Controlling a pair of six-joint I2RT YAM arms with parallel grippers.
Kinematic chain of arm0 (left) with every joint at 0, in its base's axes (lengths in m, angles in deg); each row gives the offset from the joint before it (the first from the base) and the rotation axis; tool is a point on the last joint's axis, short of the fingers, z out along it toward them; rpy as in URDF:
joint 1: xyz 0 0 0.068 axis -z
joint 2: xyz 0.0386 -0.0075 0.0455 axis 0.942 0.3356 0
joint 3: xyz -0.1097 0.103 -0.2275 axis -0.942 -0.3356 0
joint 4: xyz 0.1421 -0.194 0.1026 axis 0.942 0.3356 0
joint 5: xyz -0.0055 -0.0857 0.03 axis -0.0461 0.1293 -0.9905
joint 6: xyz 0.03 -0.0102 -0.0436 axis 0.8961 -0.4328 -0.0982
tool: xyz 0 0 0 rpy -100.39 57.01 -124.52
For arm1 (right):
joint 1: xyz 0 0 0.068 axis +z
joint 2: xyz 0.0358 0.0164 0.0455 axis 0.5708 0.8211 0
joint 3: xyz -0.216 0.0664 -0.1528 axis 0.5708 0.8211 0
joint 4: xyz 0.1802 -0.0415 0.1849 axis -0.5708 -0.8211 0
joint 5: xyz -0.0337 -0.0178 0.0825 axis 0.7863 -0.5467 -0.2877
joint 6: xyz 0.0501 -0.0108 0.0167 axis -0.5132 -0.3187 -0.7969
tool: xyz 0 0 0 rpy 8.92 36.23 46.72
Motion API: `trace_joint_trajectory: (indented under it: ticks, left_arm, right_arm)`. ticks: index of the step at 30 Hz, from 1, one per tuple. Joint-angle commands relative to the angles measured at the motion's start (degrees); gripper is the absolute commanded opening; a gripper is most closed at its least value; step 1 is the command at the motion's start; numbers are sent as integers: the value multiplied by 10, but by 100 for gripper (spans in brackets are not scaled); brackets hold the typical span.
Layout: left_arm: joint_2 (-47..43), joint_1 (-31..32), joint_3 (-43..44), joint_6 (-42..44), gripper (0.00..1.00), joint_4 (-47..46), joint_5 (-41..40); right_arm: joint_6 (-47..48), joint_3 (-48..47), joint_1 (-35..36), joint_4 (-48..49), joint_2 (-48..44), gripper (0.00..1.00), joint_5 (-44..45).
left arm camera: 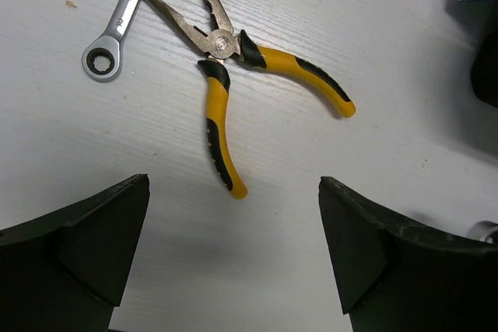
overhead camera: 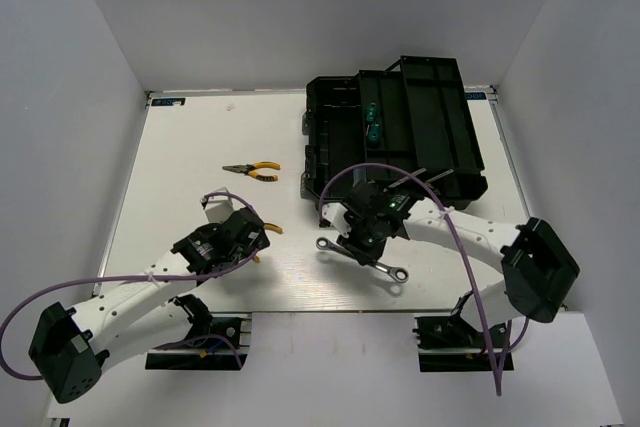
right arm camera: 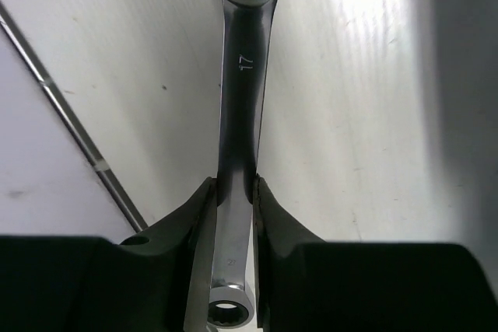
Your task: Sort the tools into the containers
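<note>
My right gripper is shut on the shank of the long silver wrench, just above the table in front of the black toolbox. Two green-handled screwdrivers lie in the toolbox's tray. My left gripper hangs open above one pair of yellow-and-black pliers, its fingers wide apart and clear of the handles. Only parts of both yellow handles of that pair show in the top view. A second silver wrench lies by the pliers' nose. Another pair of pliers lies further back.
The toolbox stands open at the back right, its lid spread towards the right wall. White walls close in the table on three sides. Purple cables loop over both arms. A dark shape sits at the right edge of the left wrist view.
</note>
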Motion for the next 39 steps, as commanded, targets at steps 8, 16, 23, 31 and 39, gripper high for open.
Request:
trace_joint_trajectory:
  ticks: [8,16,23,31,39]
  left_arm:
    - [-15,-1,21,-8,100,20,-37]
    - [8,-1,54,22,100,21,-44]
    - [14,-6,71,48,100,21,-38]
    - [117,-39,114,81,100,7,-35]
    - [241,-133,229,194,100,-5,-18]
  right_arm:
    - [24,-152,-4,-55,-66,0,13]
    - [19,-295,-73,-12,-74,0,165]
    - [0,-377,-172,39,-56,0,245]
    - [-42,-429,-307,72,20,0,241]
    - [-82,-480,-361,30,116,0,212]
